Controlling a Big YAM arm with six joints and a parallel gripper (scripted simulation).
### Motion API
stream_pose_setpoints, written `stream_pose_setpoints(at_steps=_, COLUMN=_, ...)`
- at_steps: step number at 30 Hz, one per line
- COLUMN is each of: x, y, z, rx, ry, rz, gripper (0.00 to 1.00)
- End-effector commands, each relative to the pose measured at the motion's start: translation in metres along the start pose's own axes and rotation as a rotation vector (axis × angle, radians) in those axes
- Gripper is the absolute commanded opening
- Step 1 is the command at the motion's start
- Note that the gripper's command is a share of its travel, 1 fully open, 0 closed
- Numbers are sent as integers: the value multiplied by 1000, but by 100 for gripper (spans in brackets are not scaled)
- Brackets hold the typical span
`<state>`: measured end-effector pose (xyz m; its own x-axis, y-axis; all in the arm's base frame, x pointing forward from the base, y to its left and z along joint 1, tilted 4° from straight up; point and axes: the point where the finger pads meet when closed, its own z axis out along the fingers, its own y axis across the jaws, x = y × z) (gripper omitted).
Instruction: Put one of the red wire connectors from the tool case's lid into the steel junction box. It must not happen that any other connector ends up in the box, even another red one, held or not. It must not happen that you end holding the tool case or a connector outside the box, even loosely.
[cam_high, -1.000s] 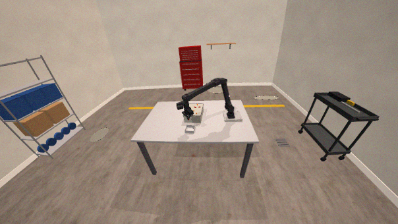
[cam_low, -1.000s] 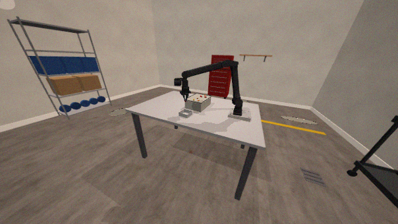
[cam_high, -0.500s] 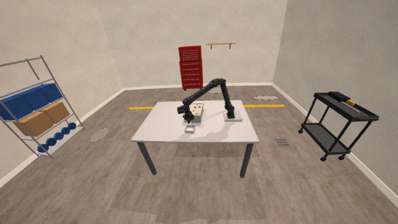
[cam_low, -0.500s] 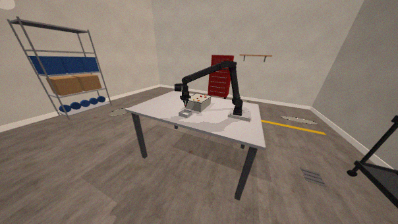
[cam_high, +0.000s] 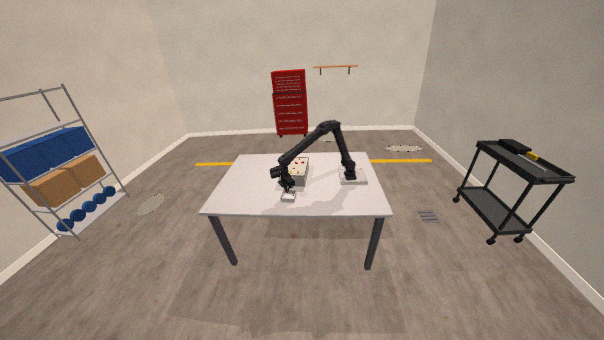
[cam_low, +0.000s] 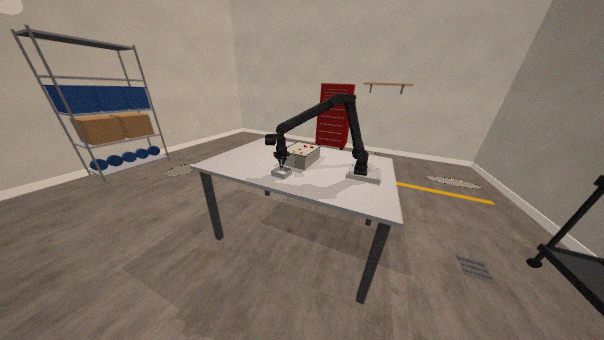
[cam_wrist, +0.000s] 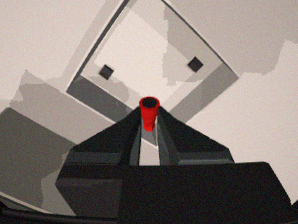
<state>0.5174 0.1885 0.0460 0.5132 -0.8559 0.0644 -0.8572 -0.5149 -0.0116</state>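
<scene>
My gripper (cam_wrist: 149, 113) is shut on a red wire connector (cam_wrist: 149, 112) that stands upright between the fingertips. It hangs just above the near edge of the steel junction box (cam_wrist: 154, 51), an open square tray with two dark holes in its floor. In the top and exterior views the gripper (cam_high: 286, 189) hovers low over the junction box (cam_high: 288, 197), which lies on the white table in front of the tool case (cam_high: 299, 170). The case's lid holds several small red and yellow connectors (cam_low: 303, 147). The gripper (cam_low: 281, 161) also shows above the box (cam_low: 281, 173) in the exterior view.
The arm's base plate (cam_high: 353, 177) is bolted to the table right of the tool case. Around the table stand a metal shelf rack (cam_high: 47, 160), a red tool chest (cam_high: 289, 102) and a black cart (cam_high: 515, 187).
</scene>
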Motion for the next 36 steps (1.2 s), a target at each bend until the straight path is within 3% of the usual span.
stream_pose_setpoints(at_steps=1, x=6, y=-1, z=16, rx=-2, ry=1, rz=-1, gripper=10)
stream_pose_setpoints(at_steps=15, x=3, y=-1, z=36, rx=-2, ry=1, rz=-5, gripper=10)
stream_pose_setpoints(at_steps=36, x=5, y=-4, z=37, rx=3, ry=2, rz=-2, gripper=10)
